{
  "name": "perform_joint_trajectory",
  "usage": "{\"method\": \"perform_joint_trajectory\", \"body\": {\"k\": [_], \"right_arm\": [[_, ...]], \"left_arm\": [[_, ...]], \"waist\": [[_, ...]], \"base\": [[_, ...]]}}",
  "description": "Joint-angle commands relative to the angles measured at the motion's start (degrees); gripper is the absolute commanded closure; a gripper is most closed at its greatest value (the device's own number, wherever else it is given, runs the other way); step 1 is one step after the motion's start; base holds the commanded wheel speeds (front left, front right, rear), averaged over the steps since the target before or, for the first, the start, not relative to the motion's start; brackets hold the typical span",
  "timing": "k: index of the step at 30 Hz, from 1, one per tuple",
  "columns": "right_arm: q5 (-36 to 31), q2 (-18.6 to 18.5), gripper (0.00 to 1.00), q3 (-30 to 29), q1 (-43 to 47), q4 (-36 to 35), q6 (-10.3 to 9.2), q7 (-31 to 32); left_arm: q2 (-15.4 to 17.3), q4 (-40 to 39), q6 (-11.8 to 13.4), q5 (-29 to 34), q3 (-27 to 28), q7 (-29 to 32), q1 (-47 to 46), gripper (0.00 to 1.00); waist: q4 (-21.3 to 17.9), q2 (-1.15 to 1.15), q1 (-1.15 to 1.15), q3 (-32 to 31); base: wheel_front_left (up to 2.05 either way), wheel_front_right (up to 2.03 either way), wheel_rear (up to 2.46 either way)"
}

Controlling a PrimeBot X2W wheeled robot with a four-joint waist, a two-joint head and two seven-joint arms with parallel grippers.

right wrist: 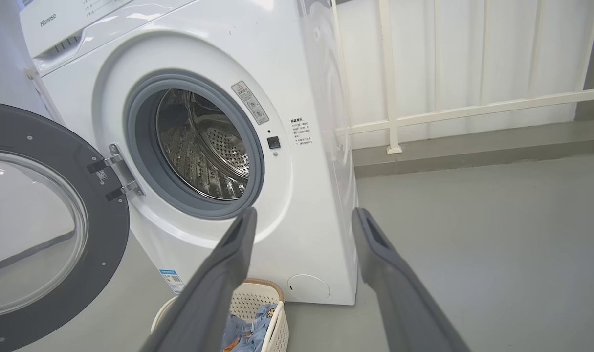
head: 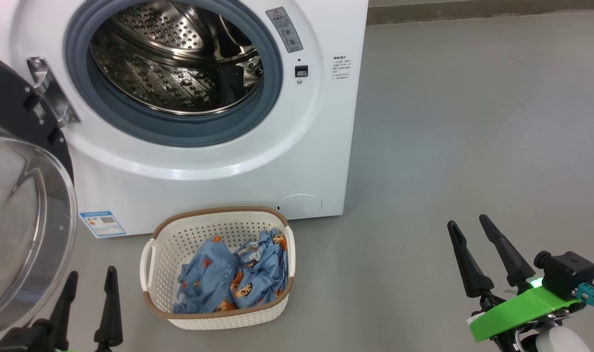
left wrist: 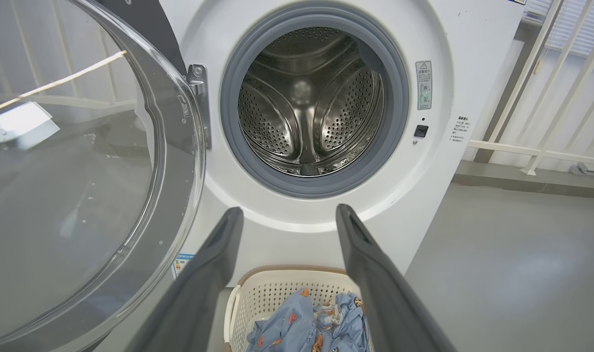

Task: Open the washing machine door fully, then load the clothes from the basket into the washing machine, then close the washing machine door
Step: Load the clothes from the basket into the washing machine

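The washing machine door [head: 23, 210] stands swung out to the left of the washing machine [head: 218, 166] on its metal hinge [head: 52, 93], with the glass bowl bulging toward me. That leaves the steel drum [head: 179, 58] uncovered inside its grey gasket [head: 145, 124]. The basket [head: 218, 320] sits on the grey floor [head: 473, 122], just in front of the machine's lower panel and below the drum mouth. The clothes [head: 233, 276] lie heaped inside it, mostly toward its right side.

My left gripper [head: 92, 272] is low at the left, just beside the basket and in front of the door's glass. Its 2 fingers point up and are spread wide, with nothing between them. Through the left wrist camera those fingers frame the machine's front below the drum, with the basket under them.

My right gripper [head: 468, 221] hangs well apart from the basket, over bare floor to the right of the machine. Its 2 fingers lean left, also spread wide and gripping nothing. Through the right wrist camera it looks at the machine's front at an angle.
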Motion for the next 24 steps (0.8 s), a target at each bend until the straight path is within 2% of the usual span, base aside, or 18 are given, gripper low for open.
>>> {"method": "perform_joint_trajectory", "body": {"k": [1,24], "right_arm": [[-0.33,-0.55,0.0,1.15,-1.38,-1.23,0.09,-0.69],[0.03,-0.53,0.0,1.49,-1.28,-1.26,0.09,-0.69]], "left_arm": [[0.95,-1.02,-0.13,0.79,2.41,-0.7,-2.36,0.0],[1.2,-0.33,-0.26,0.46,2.66,-0.7,-2.67,0.0]], "waist": [[0.02,0.0,0.0,-0.01],[0.31,0.0,0.0,-0.05]], "base": [[0.6,-0.6,0.0],[0.59,-0.59,0.0]]}}
